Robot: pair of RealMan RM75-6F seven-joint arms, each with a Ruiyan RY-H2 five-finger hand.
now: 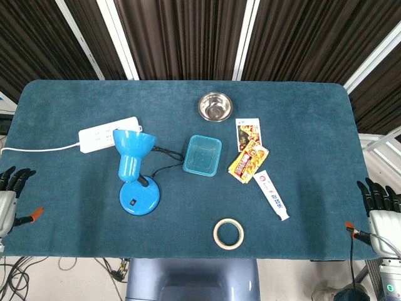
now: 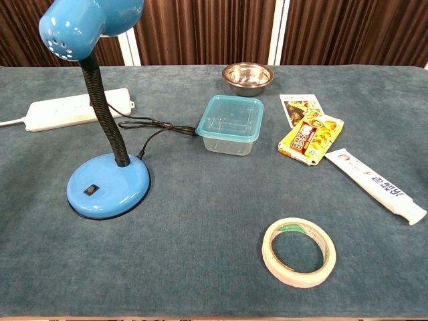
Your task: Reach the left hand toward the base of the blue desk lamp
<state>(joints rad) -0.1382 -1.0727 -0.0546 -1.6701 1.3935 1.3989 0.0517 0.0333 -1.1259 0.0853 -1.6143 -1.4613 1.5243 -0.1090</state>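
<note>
The blue desk lamp [image 1: 133, 150] stands left of the table's middle, its round base [image 1: 139, 197] toward the front edge and its black neck [image 2: 107, 114] rising to the shade [image 2: 87, 20]. In the chest view the base [image 2: 108, 185] carries a small black switch. My left hand [image 1: 7, 194] hangs off the table's left edge, far from the base, fingers spread and holding nothing. Off the right edge my right hand [image 1: 379, 207] is open too. Neither hand shows in the chest view.
A white power strip [image 1: 106, 133] lies behind the lamp, and the lamp's black cord [image 2: 150, 127] runs toward a clear teal box [image 1: 203, 155]. A steel bowl [image 1: 215, 106], snack packets [image 1: 249, 153], a tube [image 1: 272, 195] and a tape roll [image 1: 229, 233] lie to the right.
</note>
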